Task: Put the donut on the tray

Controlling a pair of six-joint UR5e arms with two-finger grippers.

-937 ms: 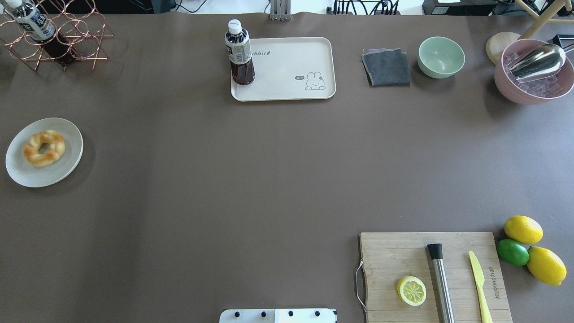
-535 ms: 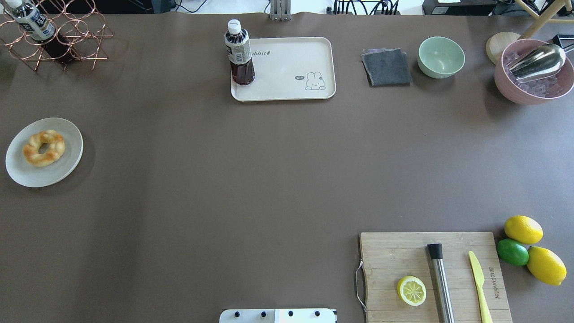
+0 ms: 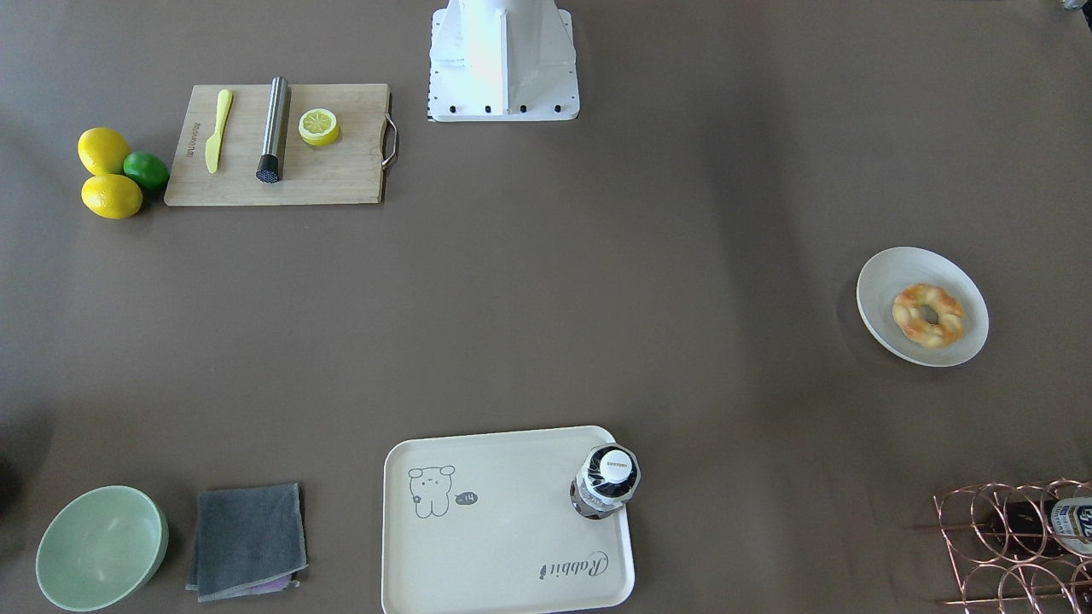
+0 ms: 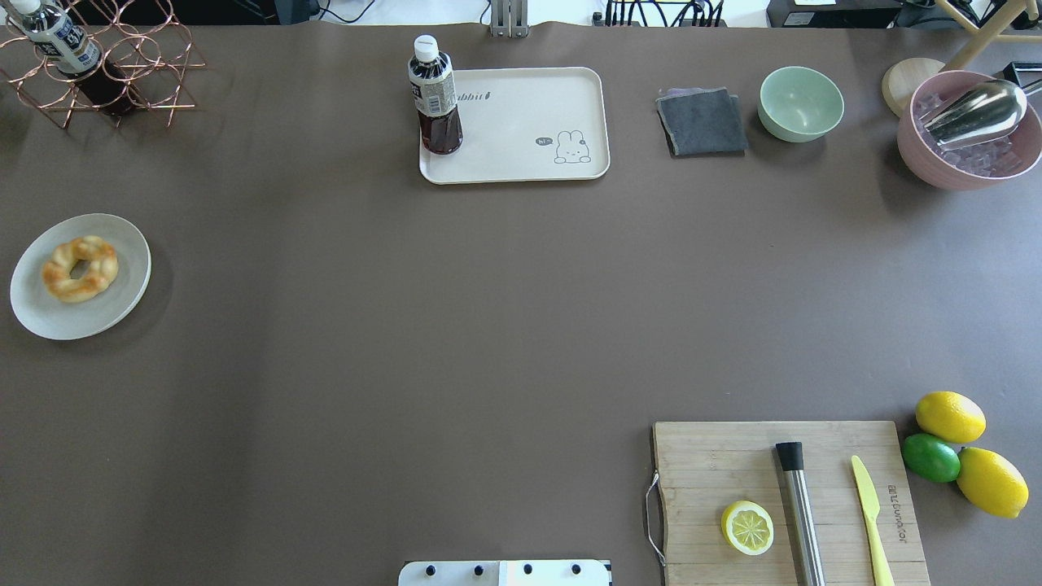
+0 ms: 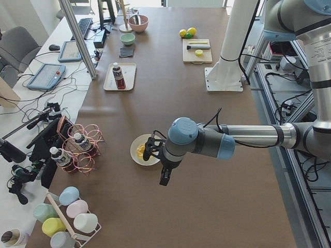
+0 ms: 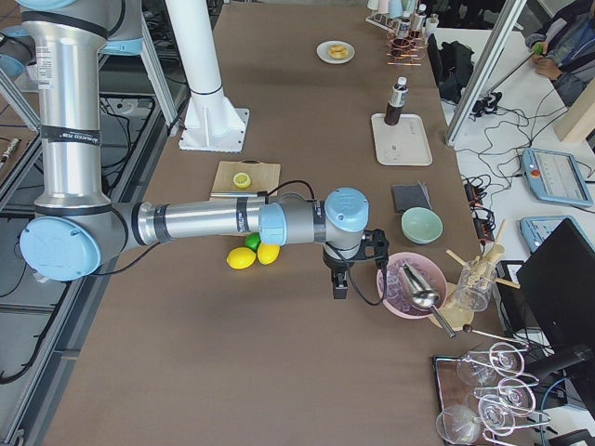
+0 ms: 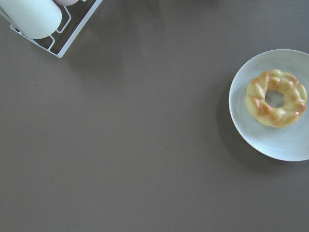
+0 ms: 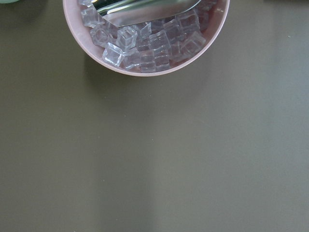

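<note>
1 donut (image 4: pixel 80 268) lies on the plate (image 4: pixel 122 313) at left, well apart from the tray (image 4: pixel 521 122); a careless set-down could topple the bottle (image 4: pixel 435 98) there. Left gripper (image 5: pixel 164 180) and right gripper (image 6: pixel 340 290): finger spread, cannot tell.

On the tabletop (image 4: pixel 488 325) I am counting one donut (image 4: pixel 59 281), one plate (image 4: pixel 81 321), one tray (image 4: pixel 521 122), two whole lemons (image 4: pixel 950 417) (image 4: pixel 991 482), one lime (image 4: pixel 930 457), one lemon half (image 4: pixel 747 527), one cutting board (image 4: pixel 716 464), one knife (image 4: pixel 869 509), one muddler (image 4: pixel 802 513), one green bowl (image 4: pixel 801 103), one pink bowl (image 4: pixel 916 155), one scoop (image 4: pixel 977 110), one grey cloth (image 4: pixel 702 122). I am seeing three bottles (image 5: pixel 118 76) (image 5: pixel 78 142) (image 5: pixel 61 159) and one wire rack (image 5: pixel 89 135).
</note>
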